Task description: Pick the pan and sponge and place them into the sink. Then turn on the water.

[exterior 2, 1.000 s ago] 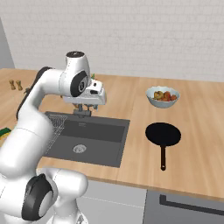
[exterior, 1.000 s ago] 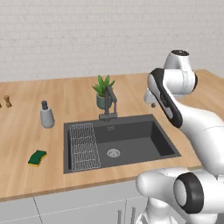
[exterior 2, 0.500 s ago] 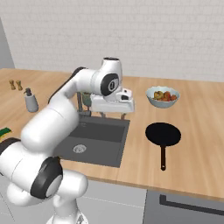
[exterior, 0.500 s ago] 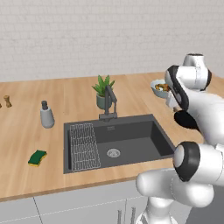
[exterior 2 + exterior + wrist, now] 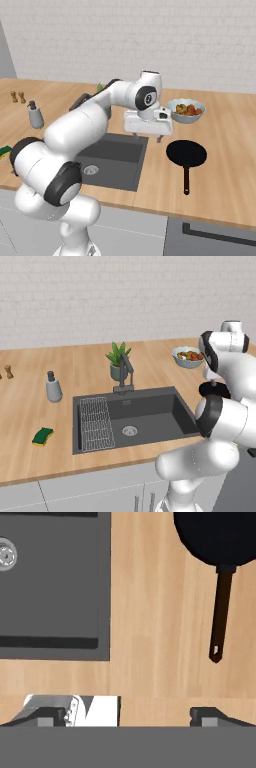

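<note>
My claw (image 5: 148,136) is open and empty; pan (image 5: 186,152) sits at 3 o'clock on the worktop (image 5: 225,165), handle free for grabbing.

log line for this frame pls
phase: reaching for pan | tool: open, empty, above counter | sponge: on counter | sink: nothing placed | faucet: off

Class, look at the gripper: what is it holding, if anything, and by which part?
Nothing is held. The gripper is open above the wooden counter, between the dark grey sink and the round black frying pan.
</note>
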